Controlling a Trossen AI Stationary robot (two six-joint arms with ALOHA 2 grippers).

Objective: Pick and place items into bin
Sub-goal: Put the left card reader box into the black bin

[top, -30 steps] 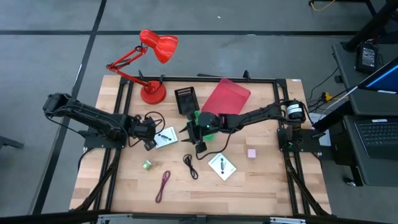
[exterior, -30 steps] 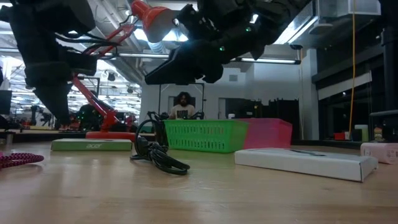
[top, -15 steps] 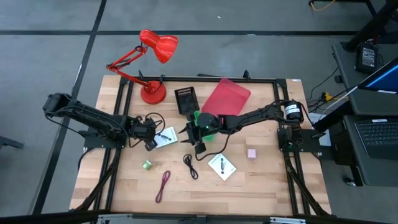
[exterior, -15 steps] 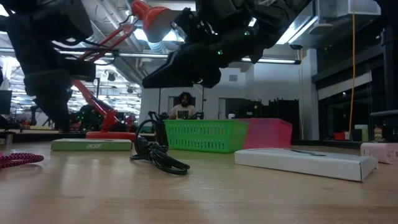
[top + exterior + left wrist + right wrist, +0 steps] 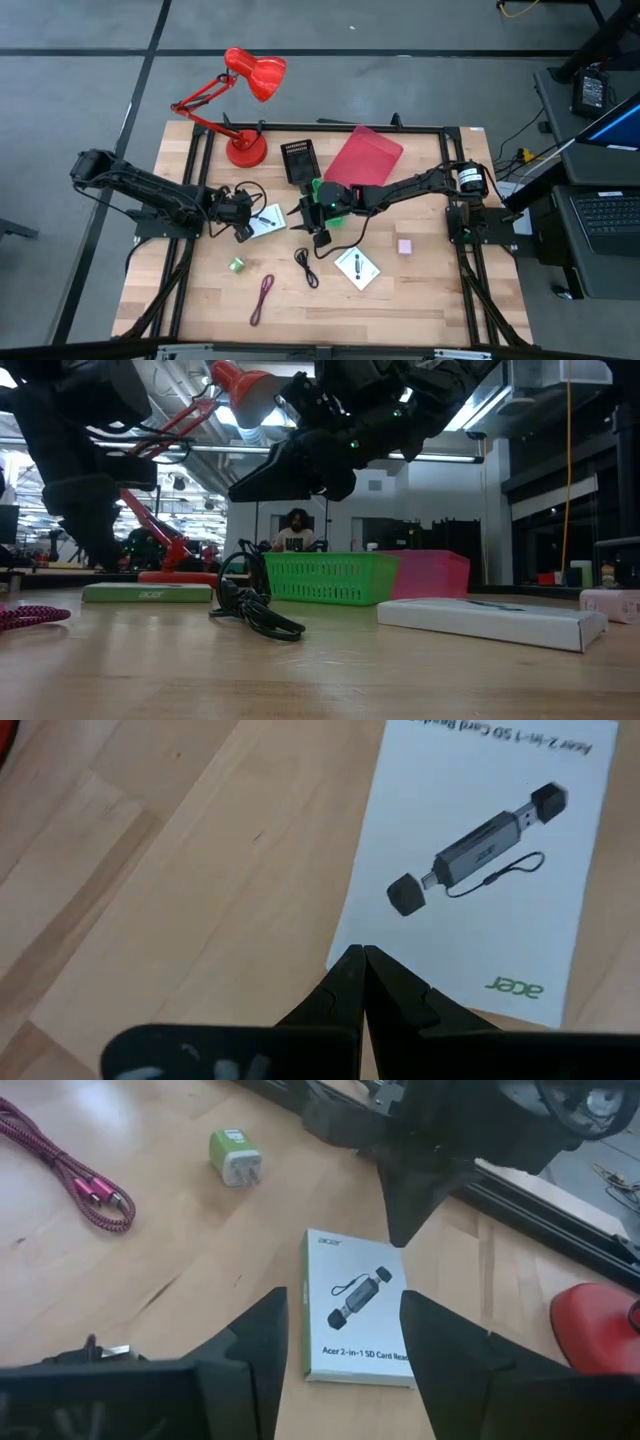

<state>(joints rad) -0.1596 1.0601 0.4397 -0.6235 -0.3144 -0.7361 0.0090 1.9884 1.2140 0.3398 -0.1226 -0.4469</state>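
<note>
My left gripper (image 5: 362,955) is shut, its tips at the edge of a white card box (image 5: 480,860) that lies flat on the table (image 5: 265,220). My right gripper (image 5: 340,1298) is open and empty, raised above the table (image 5: 320,236) and looking toward that box (image 5: 358,1305) and the left gripper (image 5: 415,1200). Lying on the table are a second white card (image 5: 357,267), a green plug-like piece (image 5: 236,265), a maroon cable (image 5: 262,298), a black cable (image 5: 305,267) and a pink cube (image 5: 405,246). No blue-silver piece shows. My left gripper comes from above, pointing down with shut fingertips, at the card box's edge near a corner (image 5: 350,935). Whether the tips touch the box, I cannot tell. The box lies flat on the table.
A green basket (image 5: 330,578) sits under my right arm, with a pink bin and a black object (image 5: 298,160) behind it. A red desk lamp (image 5: 245,100) stands at the far left. A person (image 5: 293,530) sits in the room beyond.
My left arm has shifted a little over the card box by the lamp; the box and the other items lie where they were. My right gripper has stayed raised and open.
</note>
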